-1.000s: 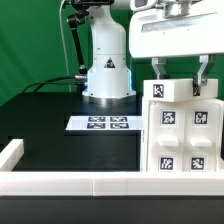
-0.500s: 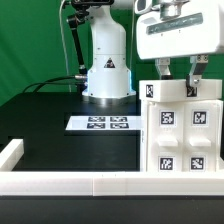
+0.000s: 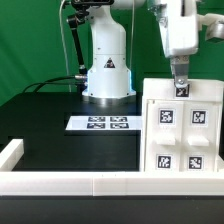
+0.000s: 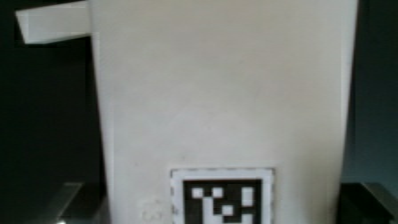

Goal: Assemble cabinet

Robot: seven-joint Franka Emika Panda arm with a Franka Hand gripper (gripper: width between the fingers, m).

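Note:
The cabinet [image 3: 182, 137] is a large white box with several black-and-white tags. It stands on the black table at the exterior view's right. My gripper [image 3: 178, 87] hangs straight down over the cabinet's top edge, turned edge-on to the camera, just above a small tag. In the wrist view the white cabinet [image 4: 214, 90] fills the picture. One of its tags sits low between my dark fingers [image 4: 68, 200], which press against both sides of the white part. My gripper [image 4: 214, 205] looks shut on the cabinet's top part.
The marker board [image 3: 104, 123] lies flat on the table in front of the white robot base [image 3: 107, 70]. A long low white rail [image 3: 80, 183] runs along the front edge, and a short rail [image 3: 10, 152] stands at the exterior view's left.
The fingers stayed the same distance apart over the cabinet's top. The hand then turned from broadside to edge-on. The top tag now shows near the middle instead of toward the right.

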